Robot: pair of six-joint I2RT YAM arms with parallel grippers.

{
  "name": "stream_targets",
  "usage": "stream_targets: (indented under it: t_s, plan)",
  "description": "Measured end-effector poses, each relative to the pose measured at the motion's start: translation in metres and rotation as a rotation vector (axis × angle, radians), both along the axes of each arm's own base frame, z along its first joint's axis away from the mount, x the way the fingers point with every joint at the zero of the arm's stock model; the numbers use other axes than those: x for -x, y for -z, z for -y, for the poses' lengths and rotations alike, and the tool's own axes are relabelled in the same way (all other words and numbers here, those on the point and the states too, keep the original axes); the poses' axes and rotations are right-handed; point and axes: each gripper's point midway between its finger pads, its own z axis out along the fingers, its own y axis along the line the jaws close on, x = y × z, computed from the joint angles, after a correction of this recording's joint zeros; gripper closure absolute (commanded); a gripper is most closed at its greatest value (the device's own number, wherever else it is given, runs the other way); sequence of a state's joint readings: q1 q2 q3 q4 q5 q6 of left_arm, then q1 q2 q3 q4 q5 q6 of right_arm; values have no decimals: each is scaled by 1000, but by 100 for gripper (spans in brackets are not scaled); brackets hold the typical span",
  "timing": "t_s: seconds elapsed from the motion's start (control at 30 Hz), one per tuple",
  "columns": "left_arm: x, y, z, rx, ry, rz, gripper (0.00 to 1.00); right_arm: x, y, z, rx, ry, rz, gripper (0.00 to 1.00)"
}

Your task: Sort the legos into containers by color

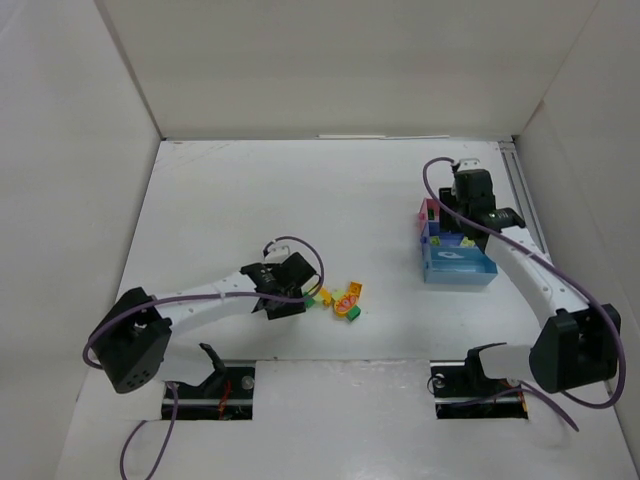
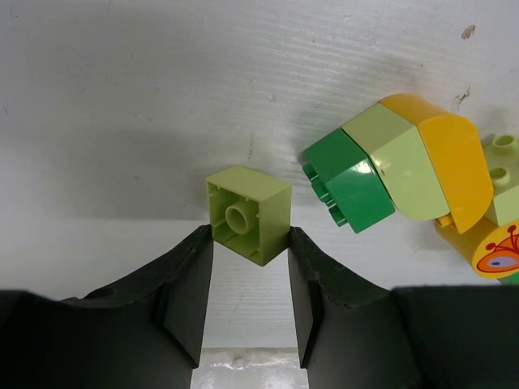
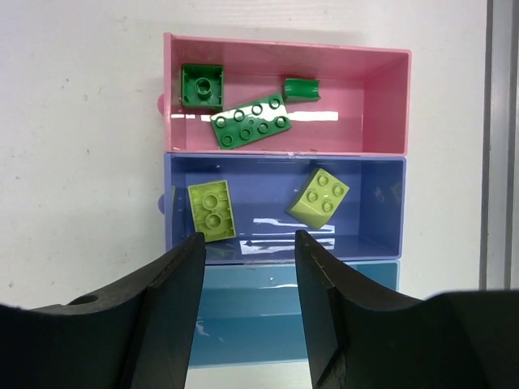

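Observation:
In the left wrist view my left gripper (image 2: 250, 237) is shut on a pale yellow-green lego (image 2: 248, 212), which lies hollow side up with a finger against each side. Just right of it is a clump of dark green (image 2: 349, 180), pale green (image 2: 393, 166) and orange (image 2: 450, 158) legos. A printed orange piece (image 2: 491, 251) lies beside the clump. My right gripper (image 3: 249, 237) hangs open over the containers with nothing between its fingers. The pink tray (image 3: 389, 105) holds three dark green legos (image 3: 251, 121). Two pale green legos (image 3: 212, 211) lie in the dark blue tray (image 3: 381, 211), and the light blue tray (image 3: 259, 316) shows nothing inside.
From above, the loose legos (image 1: 345, 300) lie mid-table beside the left gripper (image 1: 300, 295). The row of trays (image 1: 455, 262) stands at the right under the right gripper (image 1: 470, 215). White walls enclose the table, and a rail (image 1: 525, 195) runs along the right edge.

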State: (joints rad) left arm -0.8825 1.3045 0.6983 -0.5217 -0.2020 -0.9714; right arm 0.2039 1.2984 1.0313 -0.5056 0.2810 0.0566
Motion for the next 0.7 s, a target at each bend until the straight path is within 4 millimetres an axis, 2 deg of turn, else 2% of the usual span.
stream_targets:
  t_s: [0.23,0.37,0.5,0.6,0.7]
  plan:
    - [-6,-4,2,-13,3,12,75,0,-4,-3,0,-27,15,46]
    - [-13,-28,10,57,24,84,75,2,-9,-18,-18,-113,43,46]
    - [-26,-78,24,189,68,219,75,6,-22,-47,-70,-289,120,46]
    - [-36,-132,38,329,111,362,74,18,-42,-88,-139,-526,220,45]
    - [-46,-191,48,488,148,515,72,42,-67,-132,-194,-787,345,41]
